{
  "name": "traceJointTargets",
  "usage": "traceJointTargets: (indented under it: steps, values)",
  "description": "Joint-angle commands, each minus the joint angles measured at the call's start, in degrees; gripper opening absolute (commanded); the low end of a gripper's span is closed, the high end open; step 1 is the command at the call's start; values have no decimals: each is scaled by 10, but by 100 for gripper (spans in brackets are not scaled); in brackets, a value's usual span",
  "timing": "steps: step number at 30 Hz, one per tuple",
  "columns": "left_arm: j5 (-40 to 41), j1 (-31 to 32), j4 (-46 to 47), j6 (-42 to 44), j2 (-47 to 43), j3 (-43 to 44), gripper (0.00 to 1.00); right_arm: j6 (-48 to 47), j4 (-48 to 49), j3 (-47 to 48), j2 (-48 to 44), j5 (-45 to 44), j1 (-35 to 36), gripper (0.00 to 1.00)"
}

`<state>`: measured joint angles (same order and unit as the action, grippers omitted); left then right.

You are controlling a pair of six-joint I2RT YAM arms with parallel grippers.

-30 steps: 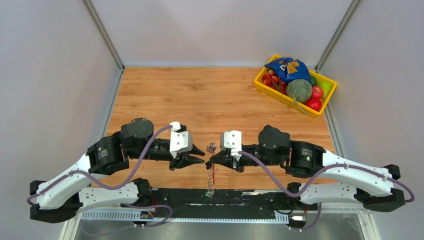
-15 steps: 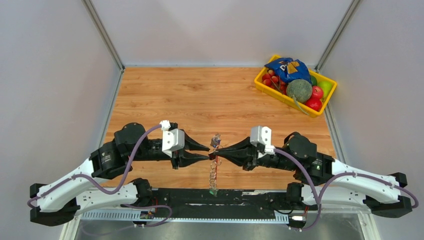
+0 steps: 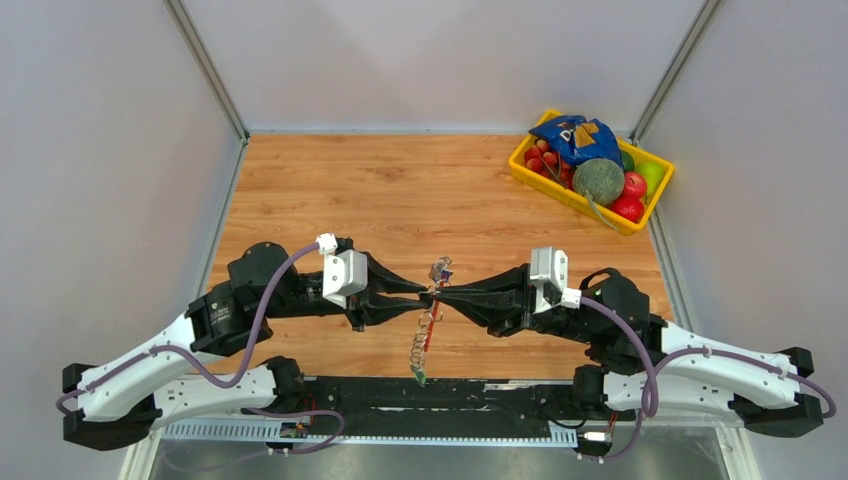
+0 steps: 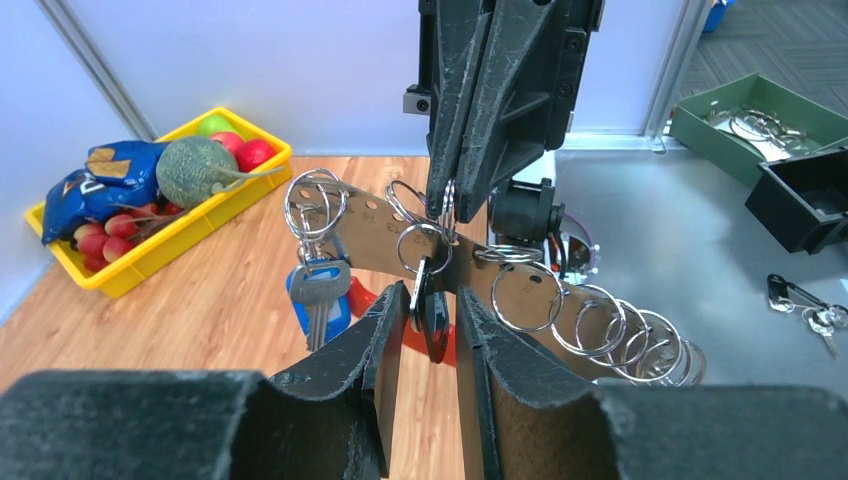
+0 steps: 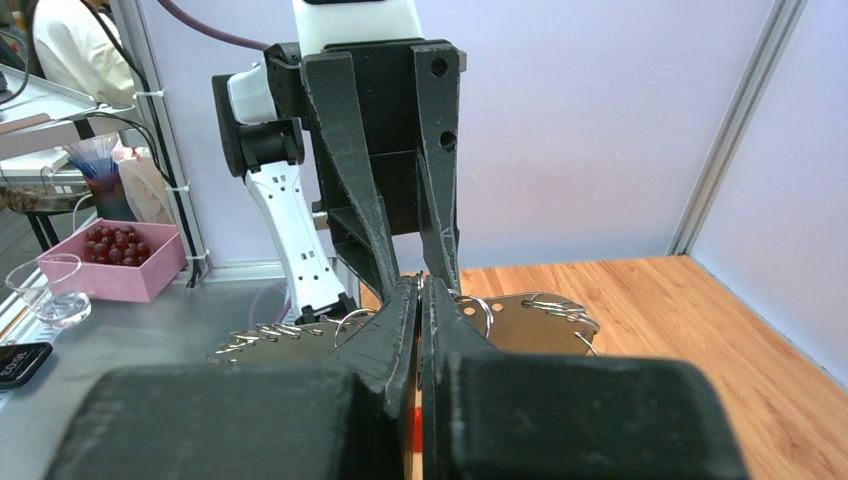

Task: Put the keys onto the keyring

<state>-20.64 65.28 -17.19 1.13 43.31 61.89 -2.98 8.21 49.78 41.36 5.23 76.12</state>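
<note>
My left gripper (image 3: pixel 424 297) and right gripper (image 3: pixel 441 296) meet tip to tip over the near middle of the table. The right gripper (image 4: pixel 444 212) is shut on a thin silver keyring (image 4: pixel 425 248) of the strap (image 4: pixel 520 295), which hangs down toward the table's front edge (image 3: pixel 421 348). The strap carries several rings. The black-headed key (image 4: pixel 433 325) hangs from that ring between my left gripper's (image 4: pixel 430 300) open fingers, not clamped. The blue-headed key (image 4: pixel 318 305) hangs from another ring at the strap's end near the grippers. In the right wrist view the right gripper (image 5: pixel 420 285) is closed.
A yellow tray (image 3: pixel 640 215) with fruit and a blue bag stands at the back right corner. Beyond the table's near edge lie a green bin (image 4: pixel 760 120), a black bin (image 4: pixel 805 205), loose keys (image 4: pixel 800 298) and a pink box of berries (image 5: pixel 110 262).
Both grippers have moved together and a little farther from the bases, now touching tip to tip. The right wrist has rolled. The strap has risen with them.
</note>
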Motion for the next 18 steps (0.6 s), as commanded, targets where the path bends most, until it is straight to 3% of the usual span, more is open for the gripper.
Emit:
traceJointTargets:
  steps: [1,6,18]
  values:
    - [1,2,36,-8,2,-2,31,13,63,0,0,13,3,0]
    - [-7,2,38,-8,5,1,4,13,79,-5,0,16,3,0]
    - [-62,2,68,-22,15,-7,0,-2,180,-38,1,26,4,0]
